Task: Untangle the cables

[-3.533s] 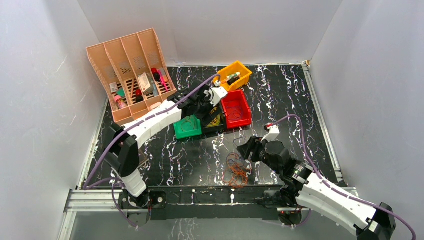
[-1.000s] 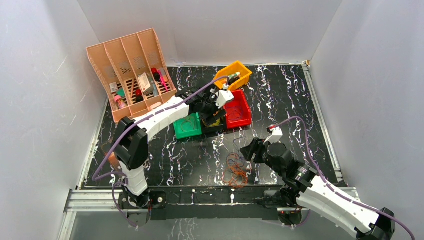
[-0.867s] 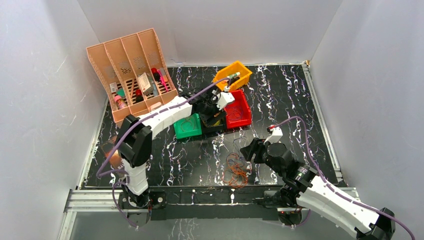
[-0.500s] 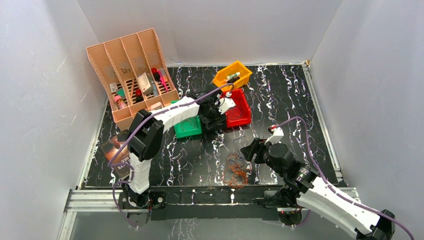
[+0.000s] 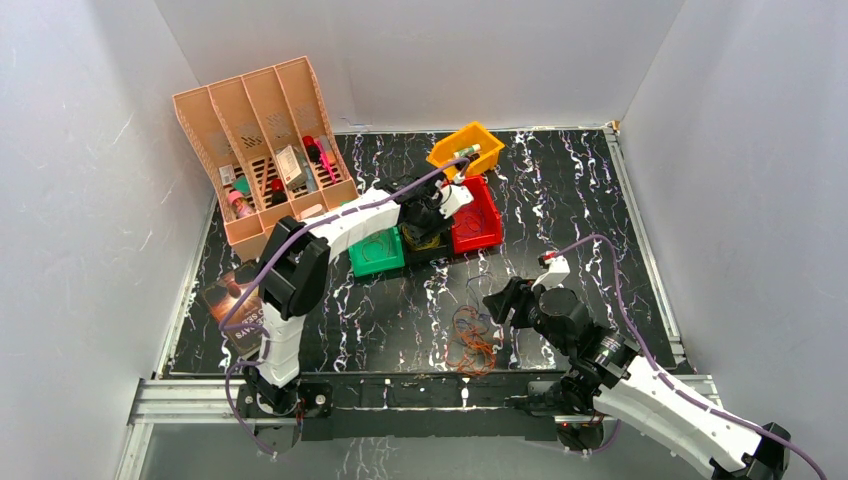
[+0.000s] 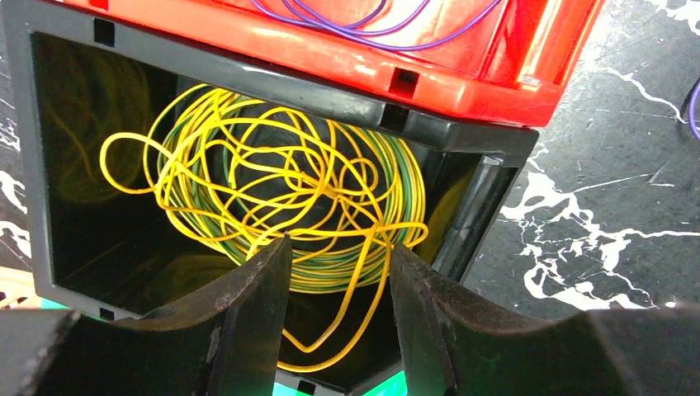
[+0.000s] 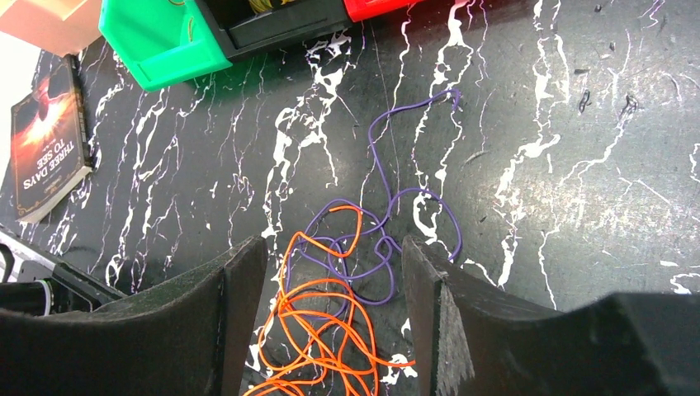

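Observation:
A tangle of orange cables (image 5: 473, 342) lies on the black marble table near the front edge. In the right wrist view the orange cables (image 7: 326, 330) are knotted with a thin purple cable (image 7: 388, 219). My right gripper (image 7: 334, 247) is open and hovers just above this tangle, also seen in the top view (image 5: 497, 305). A coil of yellow cables (image 6: 281, 190) sits in the black bin (image 6: 487, 190). My left gripper (image 6: 338, 247) is open over that bin, with a loose yellow loop hanging between its fingers. It also shows in the top view (image 5: 432, 222).
The red bin (image 5: 478, 225) holds a thin purple wire (image 6: 371, 12). A green bin (image 5: 375, 255) stands left of the black bin (image 5: 428, 245), a yellow bin (image 5: 465, 150) behind. A peach organizer (image 5: 260, 145) stands at the back left. A book (image 5: 235, 305) lies at the left edge.
My left arm has folded, its elbow swinging right, while the gripper stays at the black bin. The book at the left has come into view. My right gripper has barely moved.

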